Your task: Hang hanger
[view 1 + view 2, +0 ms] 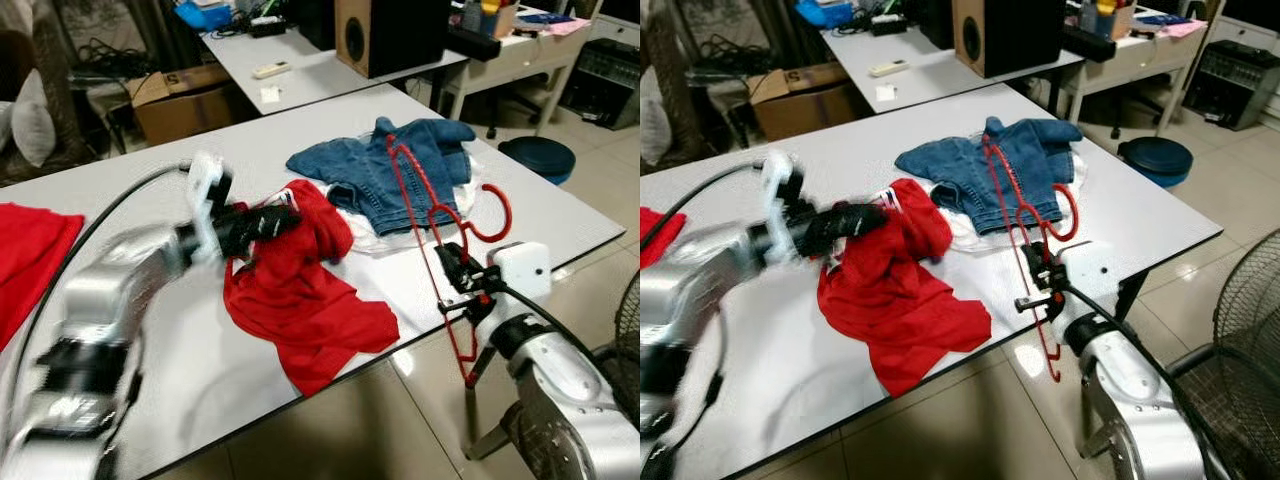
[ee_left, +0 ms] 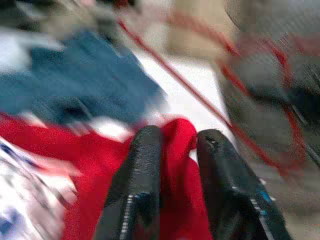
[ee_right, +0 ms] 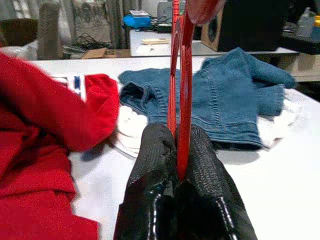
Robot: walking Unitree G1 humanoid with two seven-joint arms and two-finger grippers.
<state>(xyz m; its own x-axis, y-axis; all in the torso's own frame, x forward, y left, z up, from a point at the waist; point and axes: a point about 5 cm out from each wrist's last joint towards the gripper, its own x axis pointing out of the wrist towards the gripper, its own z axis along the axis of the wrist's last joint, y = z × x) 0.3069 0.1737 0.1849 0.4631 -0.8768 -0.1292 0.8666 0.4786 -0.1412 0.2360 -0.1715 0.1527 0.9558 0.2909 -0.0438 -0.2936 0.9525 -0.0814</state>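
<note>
Red wire hanger (image 1: pixel 437 232) sits pinched between the fingers of our right gripper (image 1: pixel 458 283), at the near right edge of the white table (image 1: pixel 560 215). The right wrist view confirms it: both black fingers (image 3: pixel 159 150) press flat against the hanger's thin red bars, with no gap left. The hanger stands tilted, its hook end up beside the denim garment (image 1: pixel 410 165) and its lower end hanging past the table edge.

Our left gripper (image 1: pixel 262 222) reaches across the table's middle and holds a fold of the red garment (image 1: pixel 300 290). In the left wrist view, red cloth fills the narrow space between the two fingers (image 2: pixel 142 170), so we log that gripper as closed on cloth. That view is heavily blurred, as is the left arm in the head views.

The red garment lies crumpled near the front edge, with a small white label showing at its top; the print on it is too small to read. The denim garment lies further back, spread over white cloth (image 1: pixel 365 235). Another red cloth (image 1: pixel 30 255) lies at the far left of the table.

Behind the table we note a cardboard box (image 1: pixel 185 100) with dark markings we cannot read, a black speaker (image 1: pixel 385 35) on a second table, and a blue round stool (image 1: pixel 540 157) on the tiled floor.
</note>
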